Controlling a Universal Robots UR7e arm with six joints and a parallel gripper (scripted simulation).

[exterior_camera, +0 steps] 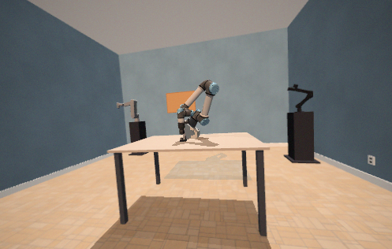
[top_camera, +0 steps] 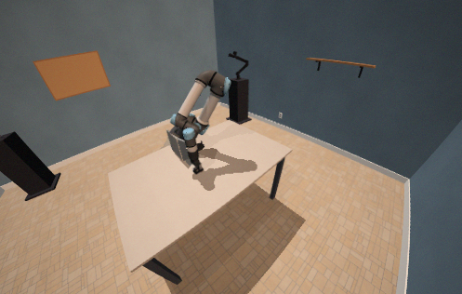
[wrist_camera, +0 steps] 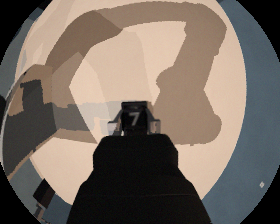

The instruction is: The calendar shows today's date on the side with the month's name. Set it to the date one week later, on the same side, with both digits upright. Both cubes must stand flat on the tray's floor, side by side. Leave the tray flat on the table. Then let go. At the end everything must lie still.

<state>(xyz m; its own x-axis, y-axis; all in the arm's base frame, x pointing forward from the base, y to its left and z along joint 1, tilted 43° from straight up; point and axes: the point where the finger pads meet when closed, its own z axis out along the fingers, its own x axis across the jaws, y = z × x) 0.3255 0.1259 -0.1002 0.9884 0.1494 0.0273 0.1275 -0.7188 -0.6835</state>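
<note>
A small dark cube (wrist_camera: 134, 119) shows a light 7 on the face toward the wrist camera. My gripper (wrist_camera: 134, 115) (top_camera: 197, 170) (exterior_camera: 183, 139) points down, low over or at the table (top_camera: 151, 200) (exterior_camera: 152, 144) (wrist_camera: 226, 75). Its fingers stand at the cube's two sides and appear shut on it. A dark edge shows just beyond the 7; whether it is part of this cube or another piece is unclear. The tray, the month's name and the second cube cannot be made out; whether the held cube touches anything below is hidden.
A large grey panel (top_camera: 178, 148) stands upright beside the arm, at the table's far long edge; it shows at the left in the wrist view (wrist_camera: 28, 132). The arm's shadow (top_camera: 237, 164) falls across the table. Black pedestals (top_camera: 239, 100) (exterior_camera: 300, 135) stand off the table.
</note>
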